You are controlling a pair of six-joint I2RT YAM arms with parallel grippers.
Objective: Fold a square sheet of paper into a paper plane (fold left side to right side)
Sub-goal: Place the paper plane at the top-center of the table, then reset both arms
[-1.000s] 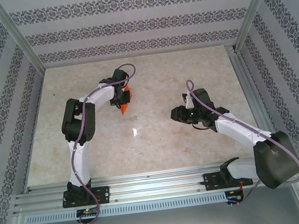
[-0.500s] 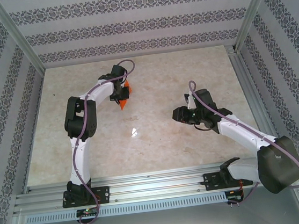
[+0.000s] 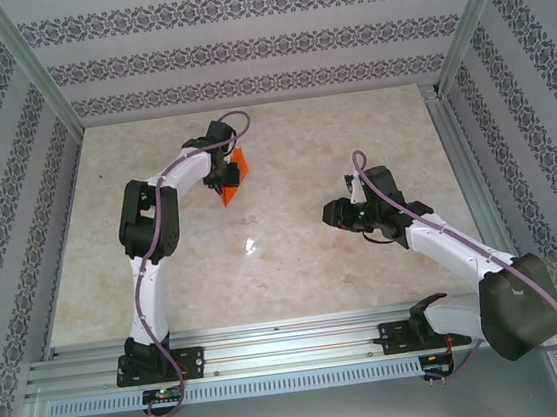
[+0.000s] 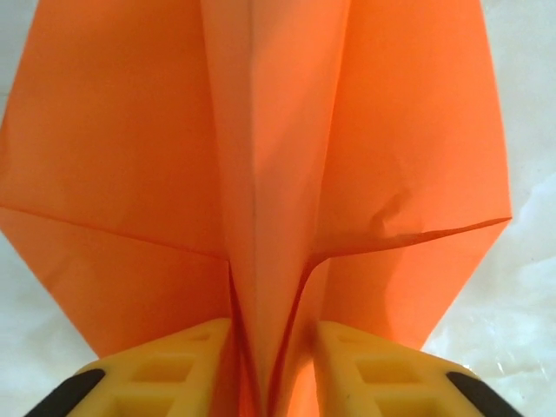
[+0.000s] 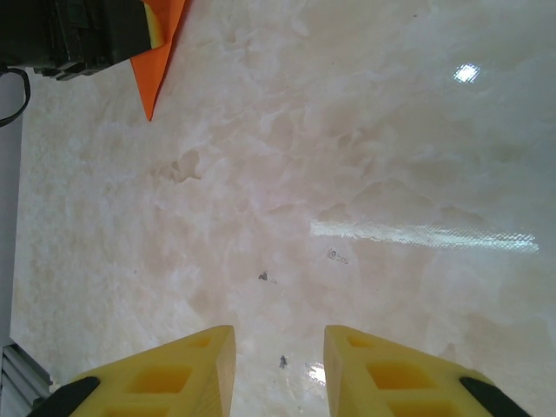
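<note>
The slim, pointed bright orange paper plane (image 3: 232, 190) lies on the pale marble-look tabletop (image 3: 281, 138) at about 11 o'clock from centre. Its long axis runs 1 to 7 o'clock, nose toward 7. The left gripper (image 4: 274, 369) has its yellow fingers (image 4: 195, 365) a little apart on either side of the centre ridge; I cannot tell whether they pinch it. At 3 o'clock, well apart, the right gripper (image 5: 278, 365) hangs parted and empty.

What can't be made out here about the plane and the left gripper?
- The plane: far end cut off by the top edge, left wrist view.
- Its folds: too small in the top view, partly under the left gripper.
- Whether the fingers pinch the ridge: paper hides their inner faces, left wrist view.
- Right wrist view: the top edge cuts the plane.
</note>
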